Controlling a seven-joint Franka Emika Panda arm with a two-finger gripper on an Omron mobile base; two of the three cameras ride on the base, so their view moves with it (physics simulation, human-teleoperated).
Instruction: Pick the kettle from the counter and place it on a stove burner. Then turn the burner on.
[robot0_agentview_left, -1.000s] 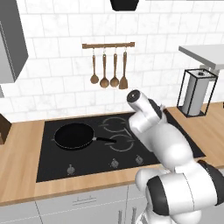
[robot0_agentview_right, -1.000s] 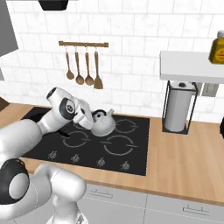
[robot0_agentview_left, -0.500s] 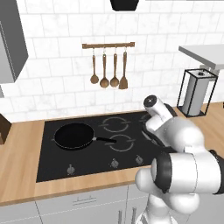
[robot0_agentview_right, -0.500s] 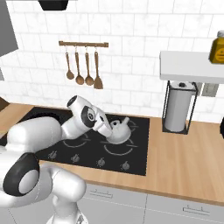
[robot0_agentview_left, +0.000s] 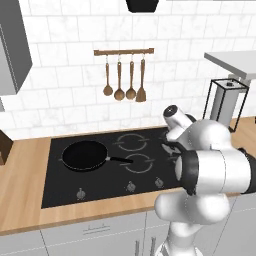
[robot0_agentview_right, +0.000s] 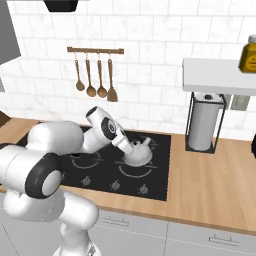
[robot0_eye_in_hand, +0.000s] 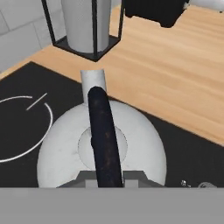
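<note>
The white kettle (robot0_agentview_right: 140, 153) hangs low over the right front part of the black cooktop (robot0_agentview_right: 100, 170). My gripper (robot0_agentview_right: 129, 145) is shut on its dark arched handle (robot0_eye_in_hand: 104, 131). In the hand view the kettle's dome (robot0_eye_in_hand: 140, 144) lies right under the hand, spout (robot0_eye_in_hand: 92, 80) pointing toward the wood-grain counter (robot0_eye_in_hand: 175, 74). A grey unlit burner ring (robot0_eye_in_hand: 47, 127) lies beside the kettle, and another ring (robot0_agentview_right: 135, 171) lies just under it. I cannot tell whether the kettle's base touches the glass. My white arm (robot0_agentview_left: 200, 150) covers the kettle in the left base view.
A black frying pan (robot0_agentview_left: 85, 155) sits on the left burner, handle pointing right. Knobs (robot0_agentview_left: 131, 186) line the cooktop's front edge. A paper towel holder (robot0_agentview_right: 202, 127) stands on the counter right of the cooktop under a shelf (robot0_agentview_right: 220, 75). Wooden utensils (robot0_agentview_left: 125, 85) hang on the wall.
My arm has swung right across the cooktop with the kettle in its grip, from the middle to the right front part. The pan has stayed put.
</note>
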